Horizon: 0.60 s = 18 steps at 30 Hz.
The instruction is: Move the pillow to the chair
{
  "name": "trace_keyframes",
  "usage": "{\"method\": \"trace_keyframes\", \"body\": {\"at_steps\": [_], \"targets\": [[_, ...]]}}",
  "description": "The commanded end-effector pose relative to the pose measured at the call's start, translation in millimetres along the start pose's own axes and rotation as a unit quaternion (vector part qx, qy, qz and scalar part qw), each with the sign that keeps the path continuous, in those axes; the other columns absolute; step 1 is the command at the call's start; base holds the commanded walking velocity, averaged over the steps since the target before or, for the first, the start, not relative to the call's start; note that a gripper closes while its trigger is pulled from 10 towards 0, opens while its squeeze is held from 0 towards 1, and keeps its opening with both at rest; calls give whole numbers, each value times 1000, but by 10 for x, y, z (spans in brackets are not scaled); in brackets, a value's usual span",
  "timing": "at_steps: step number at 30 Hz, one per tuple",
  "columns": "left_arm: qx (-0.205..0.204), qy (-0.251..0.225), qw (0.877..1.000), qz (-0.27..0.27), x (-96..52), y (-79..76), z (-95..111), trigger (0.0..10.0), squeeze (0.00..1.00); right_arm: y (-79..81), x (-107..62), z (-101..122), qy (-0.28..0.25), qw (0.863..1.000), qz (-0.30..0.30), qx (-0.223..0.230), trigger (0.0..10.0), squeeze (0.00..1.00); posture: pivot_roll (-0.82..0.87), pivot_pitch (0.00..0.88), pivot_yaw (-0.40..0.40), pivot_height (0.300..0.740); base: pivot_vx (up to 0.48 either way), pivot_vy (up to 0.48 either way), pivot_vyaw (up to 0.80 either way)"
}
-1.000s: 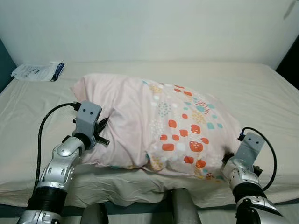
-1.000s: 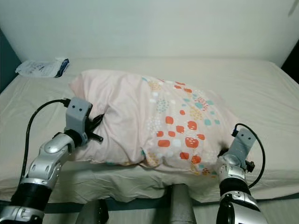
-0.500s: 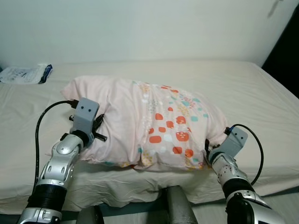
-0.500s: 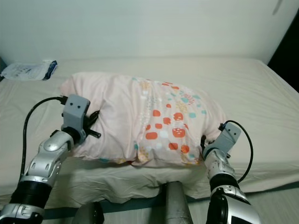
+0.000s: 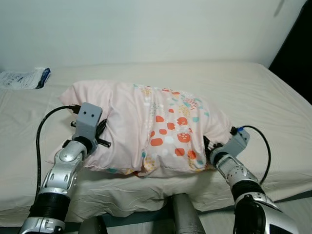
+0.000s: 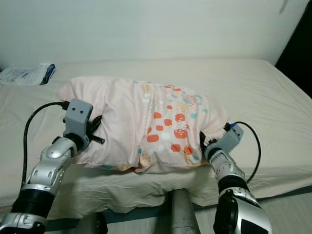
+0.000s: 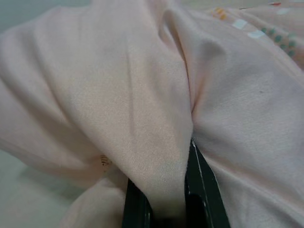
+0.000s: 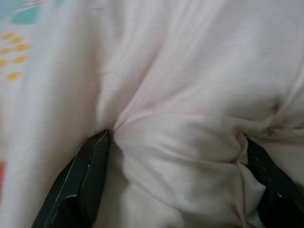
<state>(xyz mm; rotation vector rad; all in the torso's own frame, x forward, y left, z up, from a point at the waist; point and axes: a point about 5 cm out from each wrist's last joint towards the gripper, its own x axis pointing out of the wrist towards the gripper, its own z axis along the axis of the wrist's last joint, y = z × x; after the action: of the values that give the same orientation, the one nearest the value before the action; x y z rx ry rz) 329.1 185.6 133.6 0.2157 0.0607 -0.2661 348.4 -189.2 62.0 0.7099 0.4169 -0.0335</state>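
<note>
**Left claw gripping, right claw pressing into the pillow on the bed**

The left claw [image 7: 164,209] is pinched on a fold of the pale pink fabric pillow with orange and teal spots [image 5: 146,129]; in the left wrist view its two black fingers [image 7: 202,190] stand close together with the cloth squeezed between them. It holds the pillow's left end, near the near edge of the bed.

The right claw [image 8: 175,185] is spread wide and pressed into the pillow's right end, a bulge of cloth bunched between its two black fingers [image 8: 85,175]; whether it has clamped on that cloth cannot be told.

The pillow lies across the near part of the cream-sheeted bed [image 5: 263,97], between the two silver arms. Far to the left on the bed rests a white plastic packet with dark print [image 5: 24,78]. A white wall [image 5: 146,29] rises behind the bed.
</note>
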Motion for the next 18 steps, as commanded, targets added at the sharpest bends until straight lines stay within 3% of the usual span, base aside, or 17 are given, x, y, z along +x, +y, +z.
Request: {"method": "trace_keyframes", "body": {"at_steps": [1,2,4,5,8,13,16,17,18], "targets": [[3,-10,1000,-22,53,-117,36,10000,0,285,64,-197,49,997,66,-9,10000,0,-75,88,-28,582,0,0,0],[3,-10,1000,-22,53,-117,36,10000,0,285,64,-197,49,997,66,-9,10000,0,-75,88,-28,582,0,0,0],[6,-9,1000,-19,68,-120,40,10000,0,554,94,-240,87,987,126,-43,10000,0,-76,90,-29,582,0,0,0],[6,-9,1000,-19,68,-120,40,10000,0,554,94,-240,87,987,126,-43,10000,0,-76,90,-29,582,0,0,0],[7,-8,1000,-15,84,-119,40,10000,0,867,100,-226,106,974,193,-57,10000,0,-78,90,-29,582,0,0,0],[8,-7,1000,-13,93,-123,39,10000,0,1052,90,-205,106,964,233,-77,10000,0,-78,89,-30,582,0,0,0],[8,-7,1000,-13,93,-123,39,10000,0,1052,90,-205,106,964,233,-77,10000,0,-78,89,-30,582,0,0,0],[7,-8,1000,-13,103,-137,43,10000,0,1155,82,-204,102,958,252,-95,0,0,-78,87,-31,582,0,0,0],[7,-8,1000,-13,103,-137,43,10000,0,1155,82,-204,102,958,252,-95,0,0,-78,87,-31,582,0,0,0]]}}
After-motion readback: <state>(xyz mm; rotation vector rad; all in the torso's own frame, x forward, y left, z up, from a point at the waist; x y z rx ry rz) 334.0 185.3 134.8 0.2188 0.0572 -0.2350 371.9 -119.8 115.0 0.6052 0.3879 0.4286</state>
